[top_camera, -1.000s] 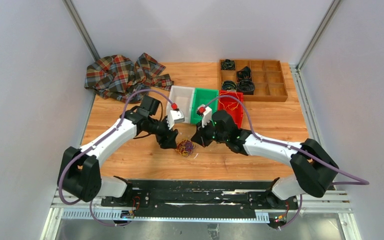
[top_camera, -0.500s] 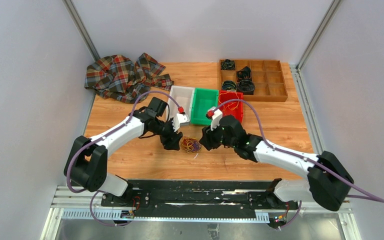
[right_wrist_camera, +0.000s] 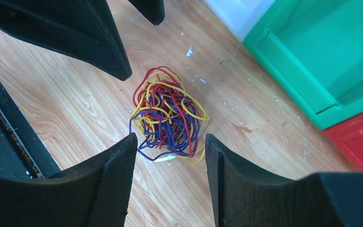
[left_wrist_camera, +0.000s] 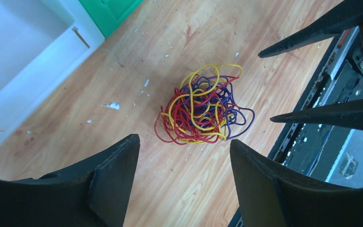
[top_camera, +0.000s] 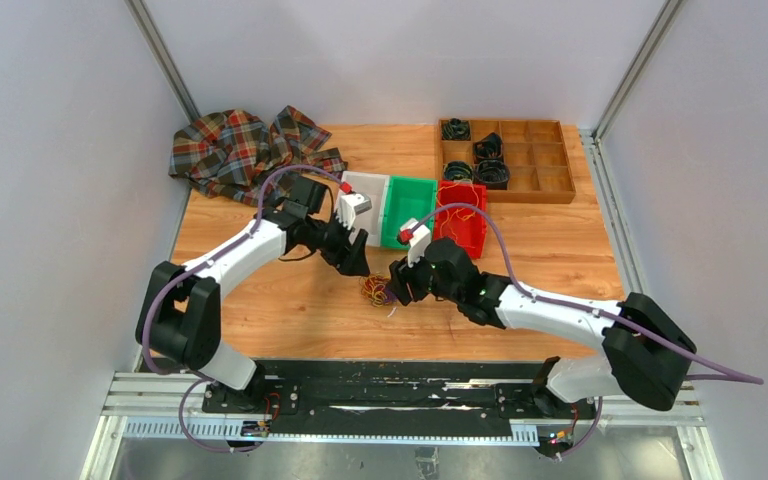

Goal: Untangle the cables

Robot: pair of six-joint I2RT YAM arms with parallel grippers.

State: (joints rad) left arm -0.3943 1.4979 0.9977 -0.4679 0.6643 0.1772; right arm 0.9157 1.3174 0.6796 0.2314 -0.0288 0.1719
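Flanking the cables (left_wrist_camera: 201, 111), left gripper (left_wrist_camera: 184, 143) and right gripper (right_wrist_camera: 170, 138) gape wide.

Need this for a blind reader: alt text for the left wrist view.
A red, yellow and purple cable tangle lies on the table beyond the open left hand. The right hand's tips point in from the right; white bin and green bin sit top left.
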